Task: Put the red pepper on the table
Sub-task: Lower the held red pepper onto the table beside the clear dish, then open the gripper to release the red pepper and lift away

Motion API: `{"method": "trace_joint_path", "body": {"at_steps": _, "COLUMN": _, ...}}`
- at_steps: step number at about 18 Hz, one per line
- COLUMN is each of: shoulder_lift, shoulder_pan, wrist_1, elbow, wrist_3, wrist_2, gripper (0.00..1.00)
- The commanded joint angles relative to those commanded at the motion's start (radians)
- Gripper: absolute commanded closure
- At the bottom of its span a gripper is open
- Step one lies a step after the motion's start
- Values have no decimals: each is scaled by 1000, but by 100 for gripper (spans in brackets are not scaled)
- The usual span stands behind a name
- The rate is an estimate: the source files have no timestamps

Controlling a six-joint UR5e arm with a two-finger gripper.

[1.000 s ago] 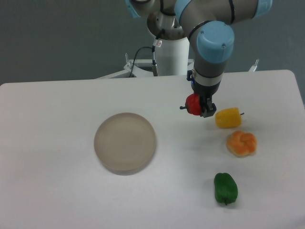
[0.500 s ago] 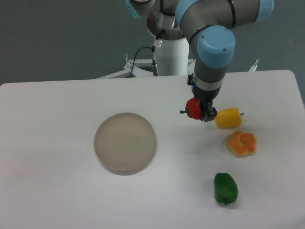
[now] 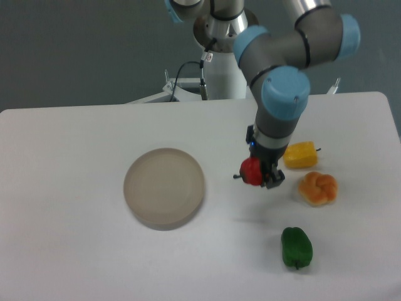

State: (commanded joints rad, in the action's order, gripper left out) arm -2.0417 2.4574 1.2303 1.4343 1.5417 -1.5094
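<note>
The small glossy red pepper (image 3: 251, 171), its dark stem pointing left, sits between the fingers of my gripper (image 3: 259, 175), which is shut on it. It hangs well above the white table (image 3: 75, 251), with a faint shadow below it to the right of the plate. The arm reaches down from the back of the table.
A round beige-grey plate (image 3: 164, 187) lies left of the gripper. A yellow pepper (image 3: 300, 155) and an orange lobed pepper (image 3: 317, 188) lie just to the right. A green pepper (image 3: 296, 247) rests nearer the front edge.
The gripper, still holding the red pepper, has moved toward the front of the table, from beside the yellow pepper to level with the orange one.
</note>
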Motion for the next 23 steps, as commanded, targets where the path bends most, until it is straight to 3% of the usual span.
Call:
{"method": "trace_joint_path", "body": {"at_steps": 4, "shoulder_lift": -6, "shoulder_pan": 0, "wrist_1": -38, "elbow": 81, "wrist_3": 14, "wrist_2": 0, "gripper": 60}}
{"method": "trace_joint_path", "body": {"at_steps": 7, "shoulder_lift": -5, "shoulder_pan": 0, "wrist_1": -119, "elbow": 143, "wrist_3": 18, "wrist_2": 1, "gripper": 57}}
{"method": "trace_joint_path", "body": {"at_steps": 12, "shoulder_lift": -37, "shoulder_pan": -8, "wrist_1": -130, "elbow": 132, "wrist_3": 17, "wrist_2": 5, "gripper": 53}}
{"method": "trace_joint_path", "body": {"at_steps": 17, "shoulder_lift": -40, "shoulder_pan": -8, "wrist_1": -129, "elbow": 127, "wrist_3": 72, "wrist_2": 5, "gripper": 13}}
{"method": "trace_joint_path", "body": {"at_steps": 20, "shoulder_lift": -40, "shoulder_pan": -8, "wrist_1": -127, "elbow": 126, "wrist_3": 71, "wrist_2": 5, "gripper": 0}}
{"method": "trace_joint_path", "body": {"at_steps": 23, "shoulder_lift": -40, "shoulder_pan": -11, "wrist_1": -124, "elbow": 124, "wrist_3": 55, "wrist_2": 6, "gripper": 0}}
